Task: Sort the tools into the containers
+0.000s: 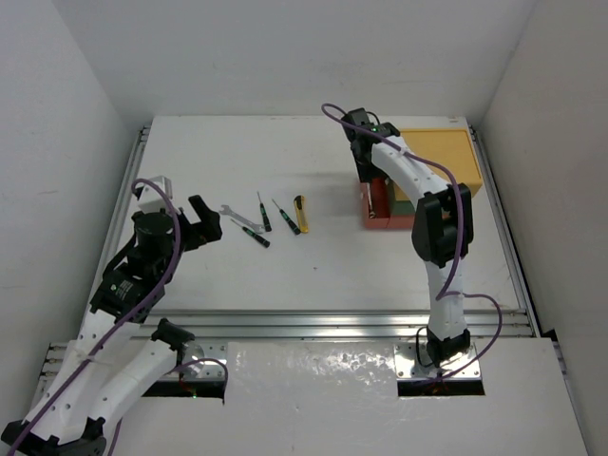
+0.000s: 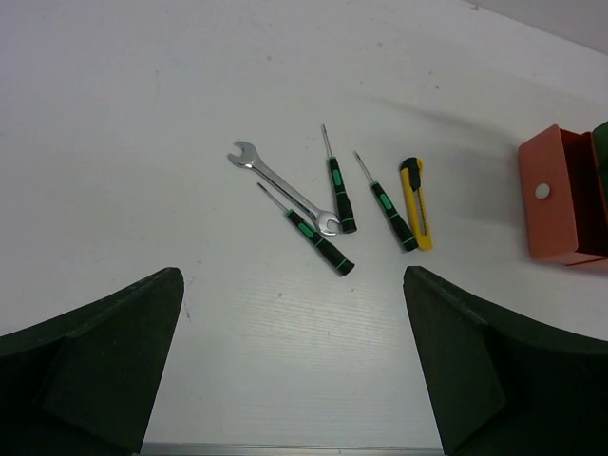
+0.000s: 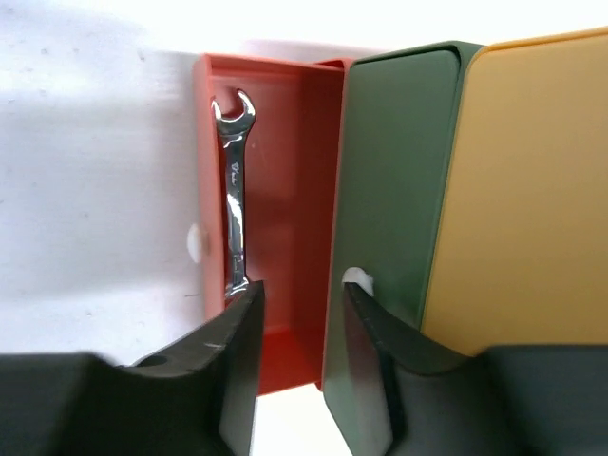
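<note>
Arm bases sit at the near edge of the white table [image 1: 313, 275], the left arm leaning in over the left side. The left gripper [image 2: 290, 274] hangs above bare table with its jaws spread wide and nothing between them.

Just beyond it lies a loose cluster of tools. The nearest screwdriver [image 2: 313, 236], thin with a black-and-green handle, lies slantwise with its handle toward the arms. The silver wrench [image 2: 280, 185] runs just beside it at much the same slant, one open head pointing away to the left. Its other head rests against the handle of the middle screwdriver [image 2: 337, 190], whose tip points away from the arms. To the right of that lies the third screwdriver [image 2: 388, 209], and just beside it the yellow-and-black utility knife [image 2: 416, 202], set nearly parallel to it.

Farther off, on the right side of the table, stand the containers. The red-orange drawer [image 3: 294, 142] juts out toward the middle of the table, a white knob [image 2: 541, 191] on its front. The right arm reaches out over it, and the right gripper [image 3: 301, 294] hangs above the drawer with its jaws partly apart and only the drawer floor showing between them.

Inside the drawer the second wrench [image 3: 234, 204] lies lengthwise along the front wall. Its near end is hidden behind one finger [image 3: 237, 351], so it cannot be told whether they touch. Beyond the drawer sits the dark green box [image 3: 389, 171], and past that the yellow box [image 3: 532, 190].
</note>
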Motion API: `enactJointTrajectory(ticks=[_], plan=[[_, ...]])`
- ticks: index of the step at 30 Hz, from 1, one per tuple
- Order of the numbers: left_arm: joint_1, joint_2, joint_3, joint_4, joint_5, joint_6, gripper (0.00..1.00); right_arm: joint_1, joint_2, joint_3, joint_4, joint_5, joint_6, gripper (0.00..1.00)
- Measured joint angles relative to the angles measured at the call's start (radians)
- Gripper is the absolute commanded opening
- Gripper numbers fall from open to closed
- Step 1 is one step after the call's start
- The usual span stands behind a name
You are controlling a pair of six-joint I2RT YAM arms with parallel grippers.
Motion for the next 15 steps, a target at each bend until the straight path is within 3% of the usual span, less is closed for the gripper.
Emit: enactJointTrajectory(ticks=[4, 7, 11, 15], plan=[[0.000, 0.014, 0.000, -0.001, -0.006, 0.000, 1.00, 0.001, 0.000, 0.000, -0.002, -0.018, 0.001, 0.46], [0.000, 0.055, 0.015, -0.022, -0.021, -0.023, 1.00, 0.007, -0.005, -0.004, -0.005, -0.053, 0.002, 0.57], [0.000, 0.196, 0.078, -0.038, -0.043, -0.132, 1.00, 0.037, -0.091, -0.069, -0.003, -0.131, 0.002, 0.68], [0.000, 0.389, 0.140, -0.047, -0.085, -0.293, 0.99, 0.134, -0.268, -0.148, 0.021, -0.206, 0.007, 0.70]])
